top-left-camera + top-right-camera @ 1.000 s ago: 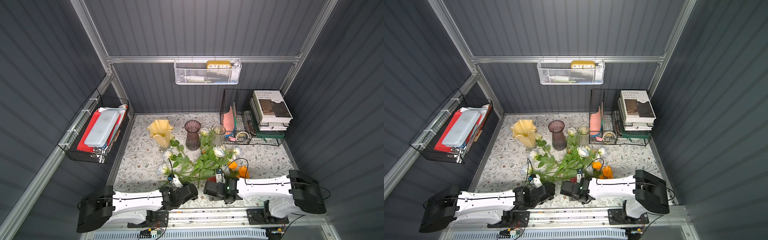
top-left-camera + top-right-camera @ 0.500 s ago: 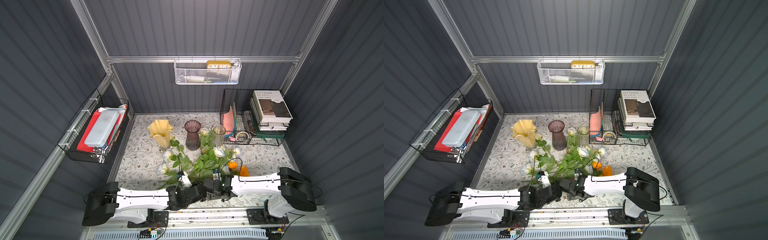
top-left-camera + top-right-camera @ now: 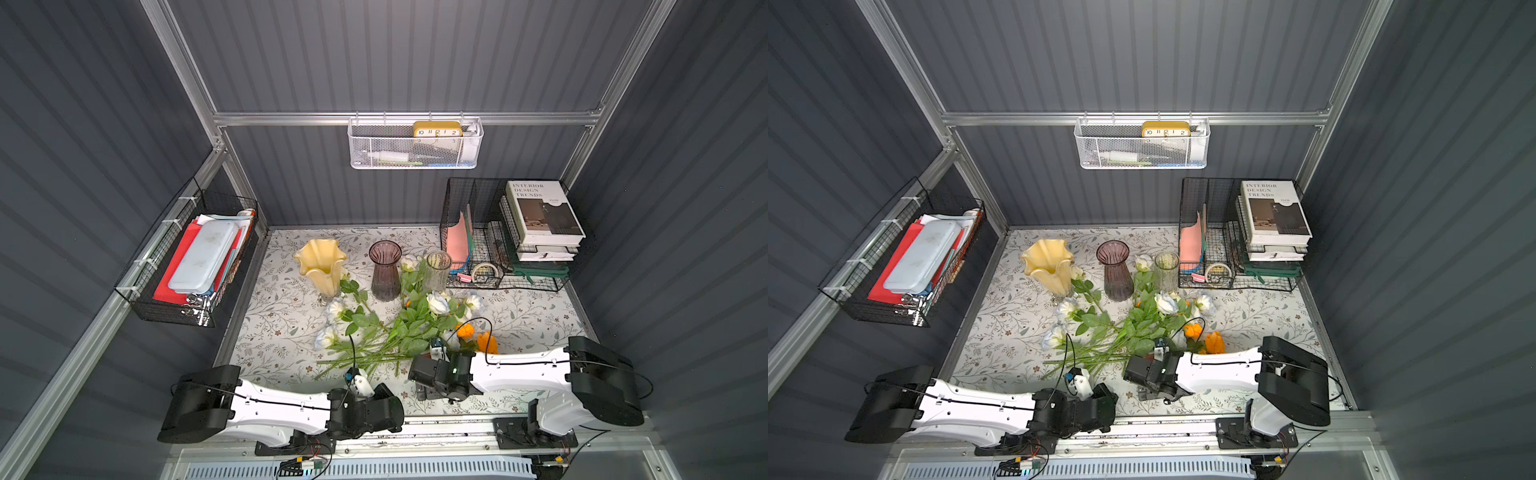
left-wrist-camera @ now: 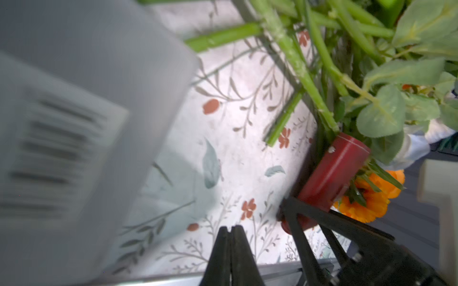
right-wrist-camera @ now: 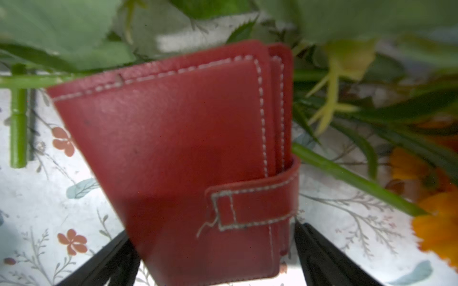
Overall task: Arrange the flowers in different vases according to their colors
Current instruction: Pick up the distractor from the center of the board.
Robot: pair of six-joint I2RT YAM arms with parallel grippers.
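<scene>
The flowers (image 3: 399, 332) (image 3: 1121, 328) lie in one pile mid-table: white and cream roses, with orange blooms (image 3: 465, 330) at the right. Behind them stand three empty vases: pale yellow ruffled (image 3: 320, 266), smoky purple (image 3: 385, 270) and clear ribbed (image 3: 438, 270). My left gripper (image 4: 230, 229) is shut on nothing, low over the cloth by the front edge, short of the stem ends (image 4: 275, 133). My right gripper (image 5: 210, 247) stands wide open with a red wallet (image 5: 188, 148) between its fingers (image 5: 319, 250), at the foot of the pile.
The red wallet (image 4: 332, 173) lies uncovered beside an orange marigold (image 4: 366, 203). A black wire rack (image 3: 478, 232) with books stands at the back right. A wire basket (image 3: 187, 266) hangs on the left wall. A blurred white block (image 4: 74, 123) with a barcode fills part of the left wrist view.
The left gripper's jaws have closed on nothing, and that arm has drawn back toward the front edge after reaching to the middle. The right arm barely moved, jaws still wide.
</scene>
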